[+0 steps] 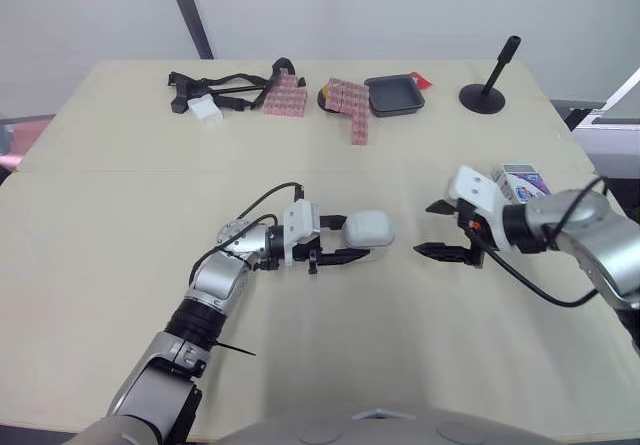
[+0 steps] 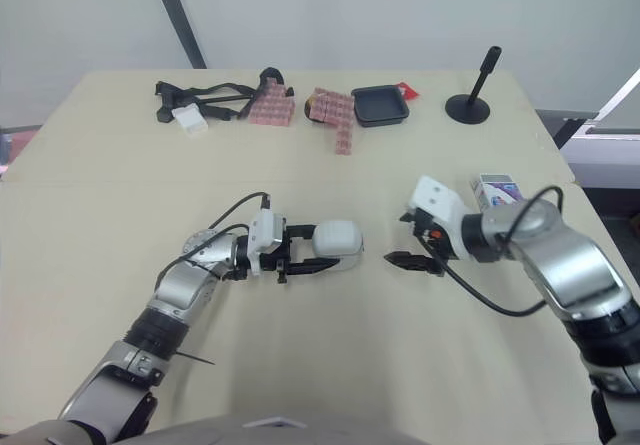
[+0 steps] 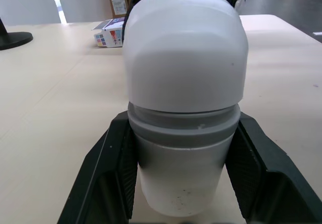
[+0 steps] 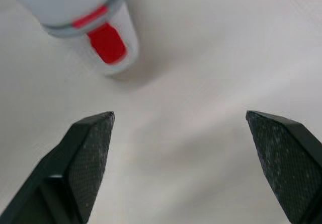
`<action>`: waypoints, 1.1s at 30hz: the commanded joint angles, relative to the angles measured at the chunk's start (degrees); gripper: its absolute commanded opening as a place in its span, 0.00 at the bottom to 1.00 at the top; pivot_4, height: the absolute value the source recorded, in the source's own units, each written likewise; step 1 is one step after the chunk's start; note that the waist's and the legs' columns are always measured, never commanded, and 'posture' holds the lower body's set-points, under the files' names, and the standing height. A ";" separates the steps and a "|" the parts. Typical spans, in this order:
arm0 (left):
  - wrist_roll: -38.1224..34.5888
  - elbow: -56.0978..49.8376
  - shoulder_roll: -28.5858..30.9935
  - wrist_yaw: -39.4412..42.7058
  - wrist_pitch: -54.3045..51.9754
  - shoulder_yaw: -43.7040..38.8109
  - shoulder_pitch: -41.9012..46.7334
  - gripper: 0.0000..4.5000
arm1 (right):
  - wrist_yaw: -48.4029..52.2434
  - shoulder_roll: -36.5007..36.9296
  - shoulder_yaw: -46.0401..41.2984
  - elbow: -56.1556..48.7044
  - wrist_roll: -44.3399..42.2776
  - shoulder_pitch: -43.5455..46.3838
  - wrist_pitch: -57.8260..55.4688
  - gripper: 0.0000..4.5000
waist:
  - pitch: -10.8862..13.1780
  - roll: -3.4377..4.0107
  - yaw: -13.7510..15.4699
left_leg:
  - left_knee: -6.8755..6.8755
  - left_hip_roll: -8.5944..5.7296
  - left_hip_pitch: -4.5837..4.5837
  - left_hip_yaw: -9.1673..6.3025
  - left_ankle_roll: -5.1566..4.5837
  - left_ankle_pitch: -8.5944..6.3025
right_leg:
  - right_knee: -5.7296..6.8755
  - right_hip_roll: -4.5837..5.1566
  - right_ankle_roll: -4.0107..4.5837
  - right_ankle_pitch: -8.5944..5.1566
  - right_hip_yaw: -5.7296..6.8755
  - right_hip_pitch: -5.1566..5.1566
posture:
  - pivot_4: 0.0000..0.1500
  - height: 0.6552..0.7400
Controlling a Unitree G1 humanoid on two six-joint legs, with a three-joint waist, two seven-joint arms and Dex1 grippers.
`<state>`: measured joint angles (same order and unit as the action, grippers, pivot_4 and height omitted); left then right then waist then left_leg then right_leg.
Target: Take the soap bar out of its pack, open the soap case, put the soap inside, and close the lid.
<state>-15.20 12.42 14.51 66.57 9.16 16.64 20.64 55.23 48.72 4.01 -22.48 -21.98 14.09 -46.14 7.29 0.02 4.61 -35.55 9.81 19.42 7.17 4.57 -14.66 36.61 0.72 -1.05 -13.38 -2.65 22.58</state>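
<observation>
Pale worktop (image 1: 120, 265) before a plain grey wall. The soap case (image 1: 367, 232) sits near mid-worktop with its lid shut. Its long axis runs left to right, the rounded white end toward your right side and a red tab (image 4: 106, 43) facing the right gripper (image 1: 425, 229). Your left gripper (image 1: 352, 237) has its jaws clamped on the case's sides. The right jaws are spread wide and hold nothing, just beside the case. The soap pack (image 1: 522, 180) lies near the right edge. Bare worktop opens toward you; pink blocks (image 1: 285, 95) and a black tray (image 1: 393, 95) line the far edge.
</observation>
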 commanded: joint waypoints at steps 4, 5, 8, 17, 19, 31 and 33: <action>-0.30 -0.43 1.17 0.13 -0.31 -0.87 -0.19 0.42 | 0.62 -5.02 -7.25 4.25 1.45 -11.17 22.86 1.00 | 0.00 0.00 -0.32 | 0.03 0.01 -0.01 0.01 -0.01 0.00 | -0.04 0.02 0.00 0.00 0.01 0.01 | 1.00 1.00; -0.29 -0.42 1.20 0.11 -0.33 -0.86 -0.16 0.42 | 0.89 -6.70 -7.90 4.91 0.73 -12.53 25.99 1.00 | 0.00 0.00 -0.42 | 0.03 0.01 0.00 0.01 -0.02 0.00 | -0.04 0.03 0.01 0.00 0.01 0.02 | 1.00 1.00; -0.29 -0.45 1.28 0.12 -0.45 -0.86 -0.07 0.42 | 2.18 -11.01 -8.55 6.22 -0.78 -16.03 33.97 1.00 | -0.01 0.01 -0.69 | 0.05 0.01 -0.01 0.01 -0.05 0.01 | -0.02 0.06 0.01 -0.01 0.04 0.02 | 1.00 1.00; -0.61 -1.06 1.81 0.06 -1.19 -1.12 -0.25 0.42 | 2.09 -15.12 -9.47 12.92 0.34 -20.21 46.54 0.75 | -0.01 0.02 -1.33 | 0.06 -0.02 0.00 0.00 -0.19 0.01 | -0.03 0.13 0.03 -0.02 0.08 0.03 | 1.00 1.00; -0.62 -1.07 1.91 -0.05 -1.16 -1.12 -0.19 0.42 | 1.87 -15.72 -9.97 14.41 -0.26 -20.78 47.76 0.59 | -0.01 0.01 -1.44 | 0.06 -0.03 0.00 0.00 -0.38 -0.09 | -0.03 0.13 0.03 -0.02 0.09 0.03 | 1.00 1.00; -0.40 -1.23 1.83 -0.46 -1.01 -0.92 -0.32 0.42 | 0.54 -18.24 -12.29 17.53 -3.01 -20.86 48.51 0.00 | -0.01 0.02 -1.57 | 0.06 -0.05 0.00 0.00 -0.50 -0.11 | -0.04 0.16 0.03 -0.02 0.10 0.03 | 1.00 1.00; -0.37 -1.24 1.86 -0.51 -1.05 -0.94 -0.29 0.42 | 0.46 -18.38 -12.47 17.42 -3.34 -20.66 48.33 0.00 | -0.01 0.01 -1.58 | 0.06 -0.05 0.00 0.00 -0.50 -0.11 | -0.04 0.16 0.04 -0.02 0.10 0.03 | 1.00 1.00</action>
<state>-16.05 12.16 15.69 66.48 8.17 16.23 20.62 55.91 30.41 -6.74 -4.61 -23.72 -7.02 1.49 7.28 0.03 3.03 -35.49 9.76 19.43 7.17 4.07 -14.78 36.58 0.89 -1.01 -13.41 -2.55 22.61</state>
